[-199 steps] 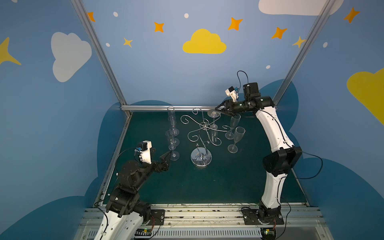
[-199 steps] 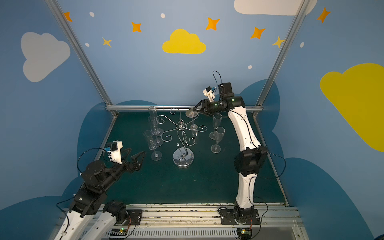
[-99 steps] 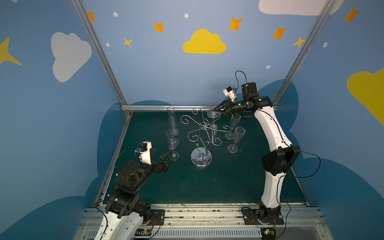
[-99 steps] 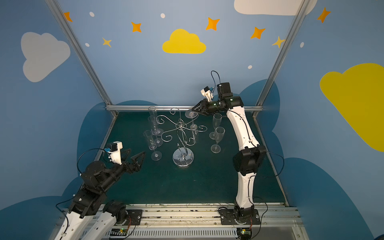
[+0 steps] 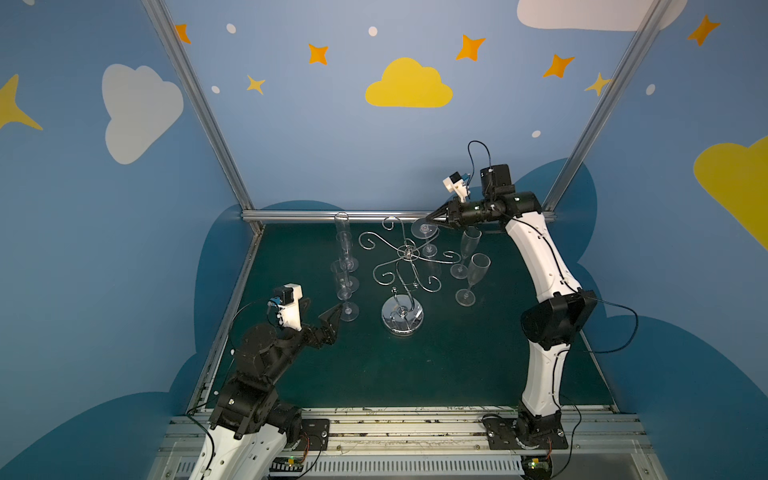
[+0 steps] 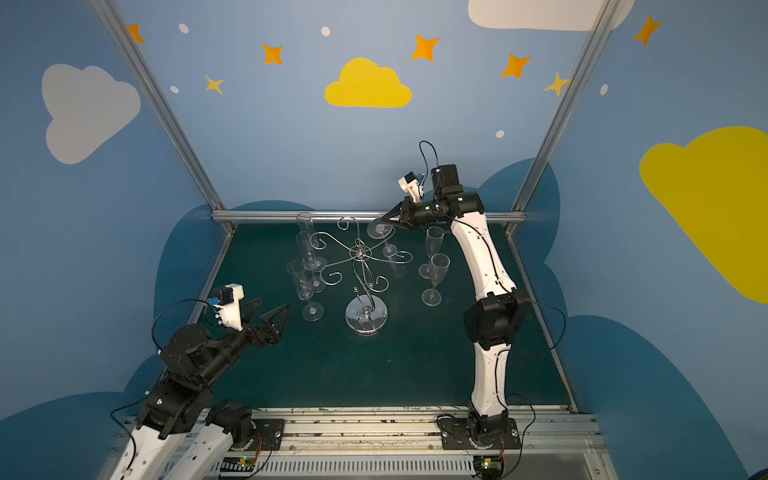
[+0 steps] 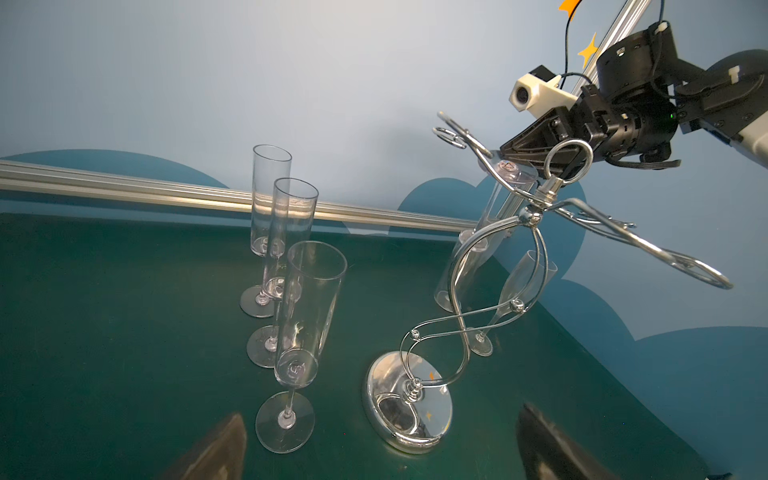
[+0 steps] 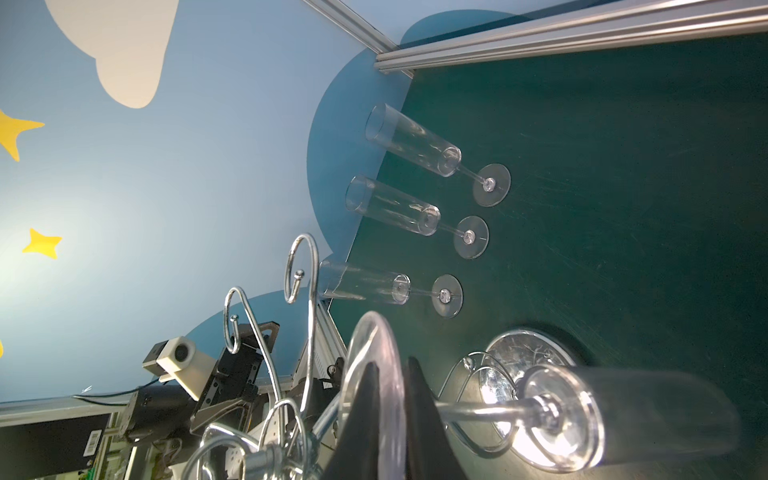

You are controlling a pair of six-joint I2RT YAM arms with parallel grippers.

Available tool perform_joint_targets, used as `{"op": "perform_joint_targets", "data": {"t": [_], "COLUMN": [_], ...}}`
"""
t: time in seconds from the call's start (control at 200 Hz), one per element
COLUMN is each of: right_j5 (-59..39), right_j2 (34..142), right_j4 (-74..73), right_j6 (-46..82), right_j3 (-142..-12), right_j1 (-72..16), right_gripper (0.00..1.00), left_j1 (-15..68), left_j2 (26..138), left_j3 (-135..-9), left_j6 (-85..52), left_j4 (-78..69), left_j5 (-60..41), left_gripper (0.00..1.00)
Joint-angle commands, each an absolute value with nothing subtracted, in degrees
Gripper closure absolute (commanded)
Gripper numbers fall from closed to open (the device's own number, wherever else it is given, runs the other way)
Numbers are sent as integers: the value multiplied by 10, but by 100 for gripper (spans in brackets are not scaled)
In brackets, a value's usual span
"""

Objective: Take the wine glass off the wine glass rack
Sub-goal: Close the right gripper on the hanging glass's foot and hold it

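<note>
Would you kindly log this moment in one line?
right claw: shut on wine glass foot | left claw: open | wine glass rack: upright

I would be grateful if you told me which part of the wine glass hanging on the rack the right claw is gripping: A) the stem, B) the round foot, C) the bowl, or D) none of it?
B: in the right wrist view the right claw is shut on the round foot of the wine glass, whose stem and bowl lie clear beyond the claw.
</note>
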State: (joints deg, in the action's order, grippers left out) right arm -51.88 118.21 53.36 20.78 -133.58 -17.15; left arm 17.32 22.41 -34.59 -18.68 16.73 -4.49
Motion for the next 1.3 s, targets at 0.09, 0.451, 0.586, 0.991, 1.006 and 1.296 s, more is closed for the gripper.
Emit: {"op": "perform_joint_targets", "data": {"t": [0.09, 0.451, 0.586, 0.991, 1.006, 1.296], "right_j5": [-522, -565, -568, -604, -606, -632], "right_j2": [1194, 1197, 1190, 1142, 1140, 1102], "right_j4": [543, 518, 496, 340, 334, 174], "right_j6": [204, 229, 250, 379, 384, 499], "right_j3": [-1343, -1337, -1328, -1252, -1249, -1158], "right_j1": [-176, -175, -175, -151, -149, -135], "right_gripper": [95, 100, 100, 100, 100, 100], "left_j1": [174, 175, 175, 175, 174, 174], "left_j2": [220, 215, 210, 207, 208, 209], "left_j3": [-341, -342, -343, -343, -343, -343], "left_j6": [-189, -191, -192, -192, -191, -191], "left_j4": [168, 169, 171, 173, 173, 173], "left_j5": [-45, -44, -43, -39, -39, -39], "left_gripper": [0, 1, 1, 1, 1, 0]}}
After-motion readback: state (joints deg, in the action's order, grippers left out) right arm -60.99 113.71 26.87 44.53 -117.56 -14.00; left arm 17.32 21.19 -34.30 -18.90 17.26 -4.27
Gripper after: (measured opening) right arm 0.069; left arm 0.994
